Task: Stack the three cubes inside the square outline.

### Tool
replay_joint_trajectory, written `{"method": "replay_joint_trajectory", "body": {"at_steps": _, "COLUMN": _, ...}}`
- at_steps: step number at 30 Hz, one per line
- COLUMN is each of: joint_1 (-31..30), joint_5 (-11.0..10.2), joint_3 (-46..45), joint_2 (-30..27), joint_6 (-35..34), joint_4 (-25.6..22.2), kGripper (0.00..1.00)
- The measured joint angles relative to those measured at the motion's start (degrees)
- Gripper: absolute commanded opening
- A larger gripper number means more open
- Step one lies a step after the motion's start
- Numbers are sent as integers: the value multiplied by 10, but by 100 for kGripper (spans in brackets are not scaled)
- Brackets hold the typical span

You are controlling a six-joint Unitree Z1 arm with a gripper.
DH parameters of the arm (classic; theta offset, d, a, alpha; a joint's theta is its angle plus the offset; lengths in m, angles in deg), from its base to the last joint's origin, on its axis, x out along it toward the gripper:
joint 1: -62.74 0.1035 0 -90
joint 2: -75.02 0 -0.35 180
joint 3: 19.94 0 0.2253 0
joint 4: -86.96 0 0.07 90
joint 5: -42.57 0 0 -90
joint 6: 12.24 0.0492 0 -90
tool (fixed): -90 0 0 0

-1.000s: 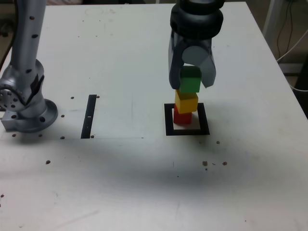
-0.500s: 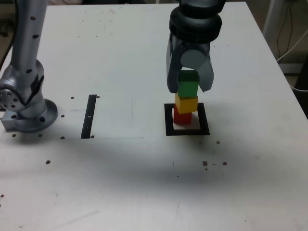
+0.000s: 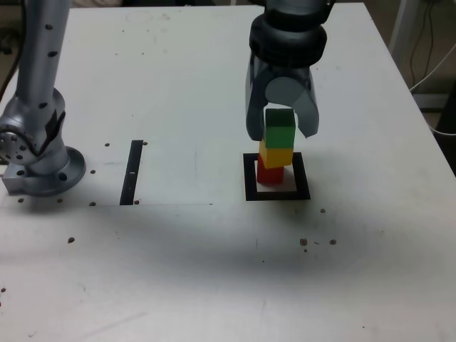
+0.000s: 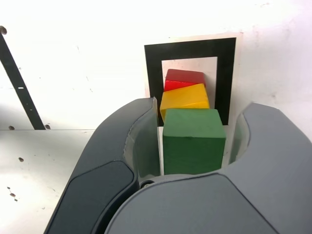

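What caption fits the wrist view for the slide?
Open gripper straddles green cube atop yellow cube and red cube inside square outline.

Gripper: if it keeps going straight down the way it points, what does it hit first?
Probably the green cube, which sits between the open fingers of the gripper, atop the yellow cube and red cube. The fingertips themselves look set to pass beside the stack toward the table, though depth is unclear.

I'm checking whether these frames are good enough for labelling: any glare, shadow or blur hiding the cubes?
Exterior view: soft but usable; a broad dim shadow crosses the table in front of the square outline. Wrist view: the pale table is bright, nearly washed out, yet the green cube, yellow cube and red cube read clearly.
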Motion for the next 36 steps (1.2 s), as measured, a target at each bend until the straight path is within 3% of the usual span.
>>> {"method": "replay_joint_trajectory", "body": {"at_steps": 15, "joint_1": 0, "joint_5": -2, "joint_3": -17, "joint_2": -20, "joint_6": 0, "joint_4": -2, "kGripper": 99}}
{"method": "replay_joint_trajectory", "body": {"at_steps": 23, "joint_1": 1, "joint_5": -8, "joint_3": -75, "joint_2": -122, "joint_6": 7, "joint_4": 15, "kGripper": 99}}
{"method": "replay_joint_trajectory", "body": {"at_steps": 31, "joint_1": 16, "joint_5": 40, "joint_3": -157, "joint_2": -196, "joint_6": 43, "joint_4": 1, "kGripper": 99}}
{"method": "replay_joint_trajectory", "body": {"at_steps": 36, "joint_1": 17, "joint_5": 51, "joint_3": -227, "joint_2": -258, "joint_6": 47, "joint_4": -14, "kGripper": 99}}
